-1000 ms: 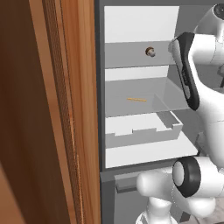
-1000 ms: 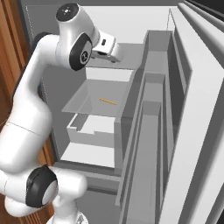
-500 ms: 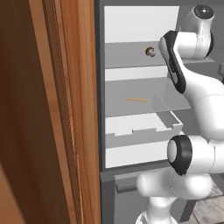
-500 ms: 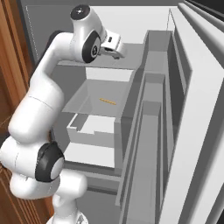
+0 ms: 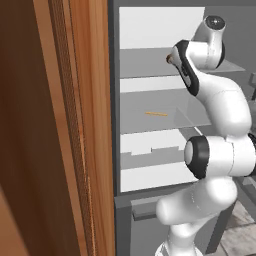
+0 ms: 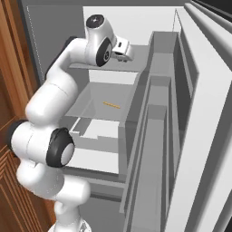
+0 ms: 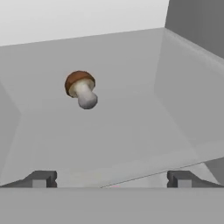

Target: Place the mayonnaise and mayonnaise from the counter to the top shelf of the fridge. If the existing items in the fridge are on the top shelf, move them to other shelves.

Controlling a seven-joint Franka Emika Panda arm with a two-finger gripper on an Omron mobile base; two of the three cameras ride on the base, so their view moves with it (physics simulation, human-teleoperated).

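Observation:
The fridge (image 5: 116,100) stands open. On its top shelf (image 5: 145,62) (image 7: 131,131) lies one of the existing items, a small brown-capped mushroom (image 7: 81,89) (image 5: 169,58), on its side. My gripper (image 7: 111,180) (image 6: 128,55) is open at the shelf's front edge, pointing in, with the mushroom ahead, a little left and apart from the fingertips (image 7: 41,179). Nothing sits between the jaws. The other existing item, a thin orange-yellow sliver (image 5: 156,114) (image 6: 111,105), lies on the shelf below (image 5: 150,125). The mayonnaise jars and the counter are out of view.
The open fridge door (image 6: 190,113) with its deep bins stands close on the right. A wooden cabinet side (image 5: 75,125) walls off the left. White drawers (image 5: 150,145) sit under the second shelf. My own arm (image 5: 220,110) crosses the fridge's right half.
The arm has swung in from the right toward the top shelf, bringing the hand up to the shelf edge near the mushroom. The jaws stayed open; mushroom and sliver have not moved.

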